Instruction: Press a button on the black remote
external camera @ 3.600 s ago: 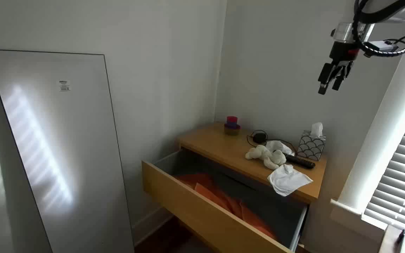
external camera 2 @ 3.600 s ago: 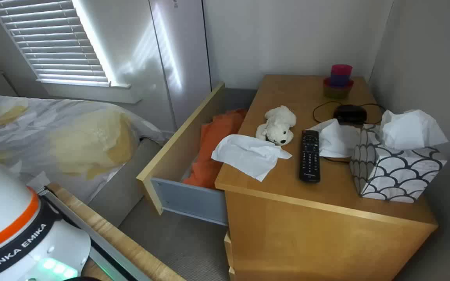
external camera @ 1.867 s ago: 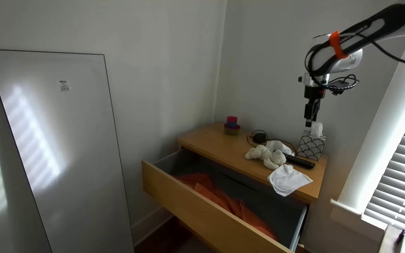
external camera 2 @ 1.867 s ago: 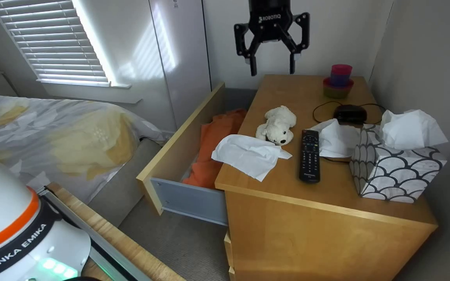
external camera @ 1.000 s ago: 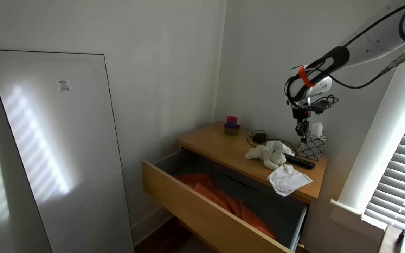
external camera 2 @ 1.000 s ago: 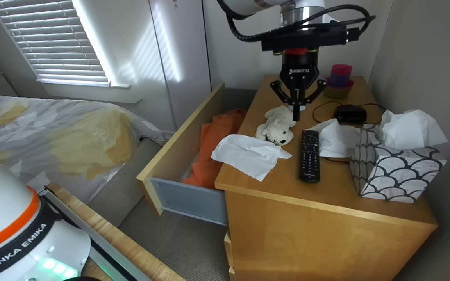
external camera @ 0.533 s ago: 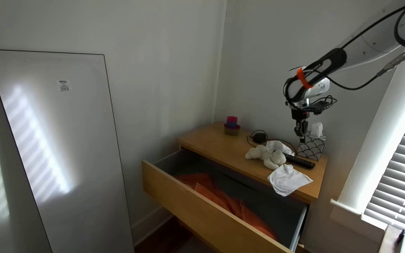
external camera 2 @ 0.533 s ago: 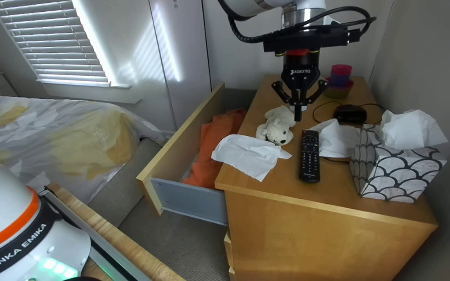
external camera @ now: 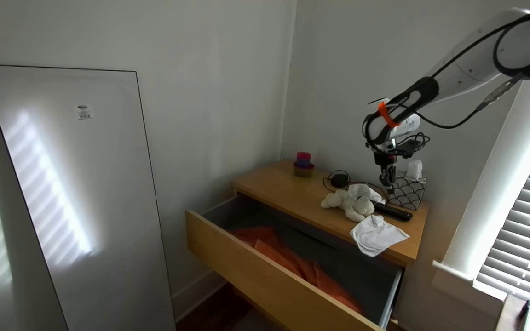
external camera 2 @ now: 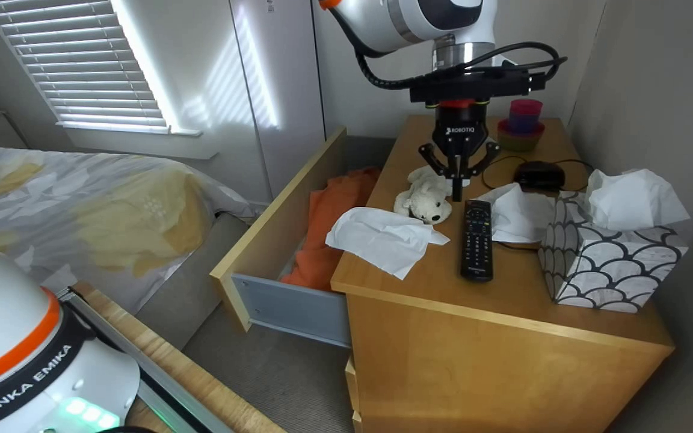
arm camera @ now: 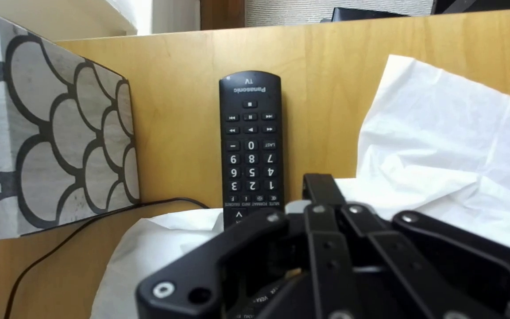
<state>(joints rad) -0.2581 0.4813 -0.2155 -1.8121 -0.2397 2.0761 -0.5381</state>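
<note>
The black remote (arm camera: 251, 146) lies flat on the wooden dresser top, its number keys in plain sight in the wrist view; my gripper's linkage hides part of its other end. Both exterior views show the remote (external camera: 394, 211) (external camera 2: 477, 246) too. My gripper (external camera 2: 457, 195) points down above the dresser, near the end of the remote by the plush toy. Its fingertips are together with nothing between them. In the wrist view the gripper (arm camera: 323, 184) appears just right of the remote. I see no contact with it, and exact height above the top is hard to judge.
A patterned tissue box (external camera 2: 614, 264) stands to one side of the remote. Around it lie a crumpled tissue (external camera 2: 518, 213), a flat tissue (external camera 2: 385, 237) and a white plush dog (external camera 2: 428, 195). A black device (external camera 2: 539, 175) with a cable, stacked cups (external camera 2: 524, 117) and a pulled-out drawer (external camera: 283, 276) are also there.
The arm has come in from up high over the dresser and down towards the remote. Its fingers, apart earlier, have shut. In the last half second it has sunk a little more.
</note>
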